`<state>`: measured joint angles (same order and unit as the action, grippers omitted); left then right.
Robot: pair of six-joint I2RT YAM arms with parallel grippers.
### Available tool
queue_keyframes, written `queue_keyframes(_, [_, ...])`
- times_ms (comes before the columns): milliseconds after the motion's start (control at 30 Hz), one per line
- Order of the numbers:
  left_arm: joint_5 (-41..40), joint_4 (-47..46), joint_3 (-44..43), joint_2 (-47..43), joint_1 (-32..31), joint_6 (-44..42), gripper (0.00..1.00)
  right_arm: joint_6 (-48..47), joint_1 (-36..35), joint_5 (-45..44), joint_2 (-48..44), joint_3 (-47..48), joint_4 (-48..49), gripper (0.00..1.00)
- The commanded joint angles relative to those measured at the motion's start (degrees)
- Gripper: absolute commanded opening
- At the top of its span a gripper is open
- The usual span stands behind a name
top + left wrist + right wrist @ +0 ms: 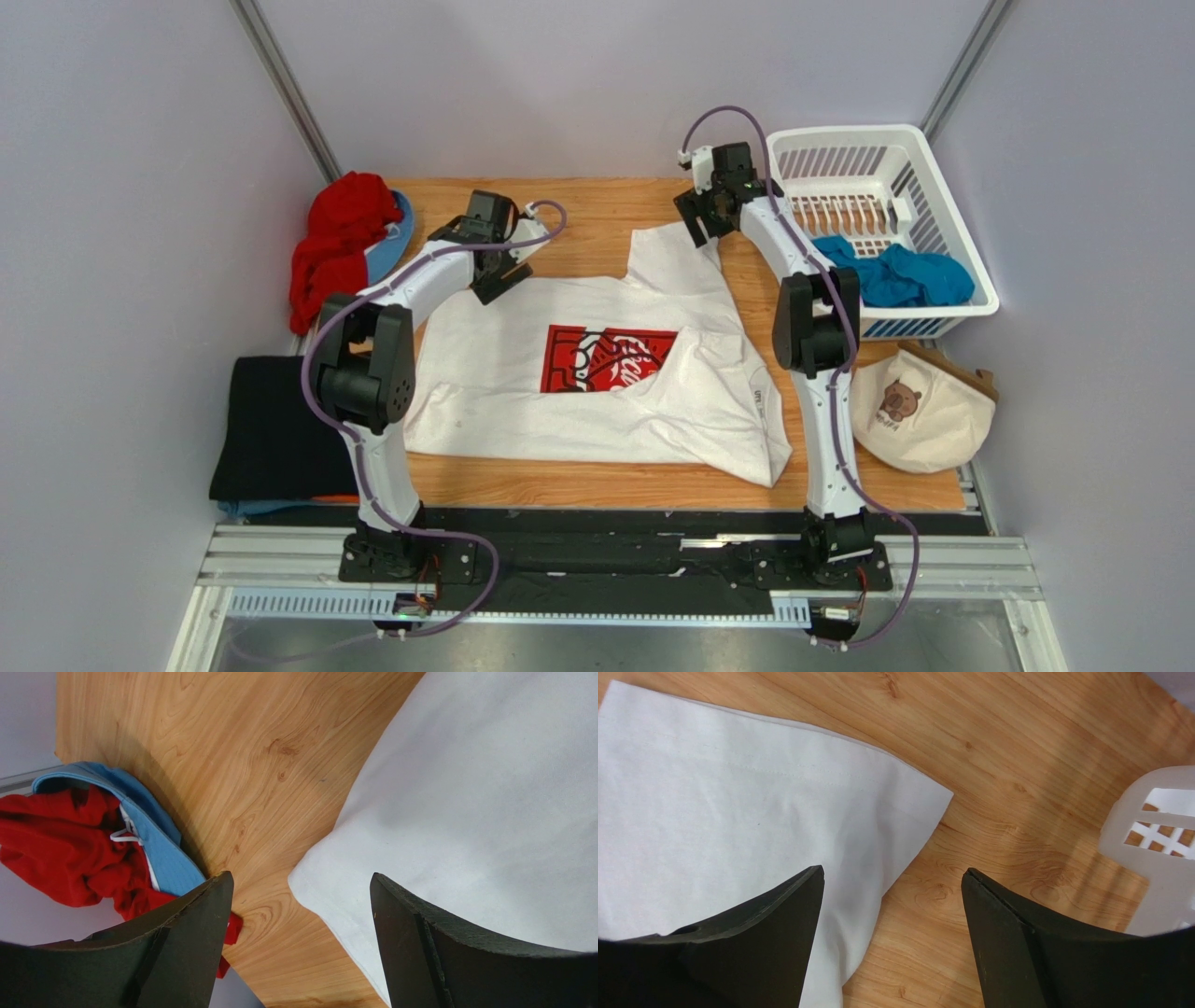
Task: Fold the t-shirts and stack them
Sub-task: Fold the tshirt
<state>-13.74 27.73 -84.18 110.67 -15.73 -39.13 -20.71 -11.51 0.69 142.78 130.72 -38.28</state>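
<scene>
**Inspector:** Where is the work piece?

**Assistant:** The white shirt (603, 371) lies spread on the table (589, 483), print up, between the two arms. Its right side is rumpled and partly doubled over. It is not yet folded.

**Inspector:** State of the left gripper (302, 882)?

**Assistant:** Released and empty. It hangs over the shirt's far left corner. The wrist view shows that corner flat on the wood below the spread fingers, with nothing pinched.

**Inspector:** And the right gripper (892, 875)?

**Assistant:** Also released and empty. It hangs over the point of the far flap, close to the basket (968, 301). The cloth is untouched.

**Inspector:** Why that arrangement?

**Assistant:** My judgement: with one gripper at each far corner, the far edge can be taken at two points and drawn over evenly. The shirt is laid flat for that reason.

**Inspector:** Other garments?

**Assistant:** A teal shirt (898, 273) is bundled in the basket, presumably waiting its turn. A black shirt (281, 427) lies flat at the table's left edge, which is probably where the stack is meant to go.

**Inspector:** Risk?

**Assistant:** The rumpled right side may carry into the fold.
</scene>
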Motion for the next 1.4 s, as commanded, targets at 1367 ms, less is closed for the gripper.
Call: queue_keyframes(1367, [-2.6,-2.3,-1.4,2.7,0.2,-3.8,0.74,0.2,0.9,8.7,5.4,1.6,3.0,0.45])
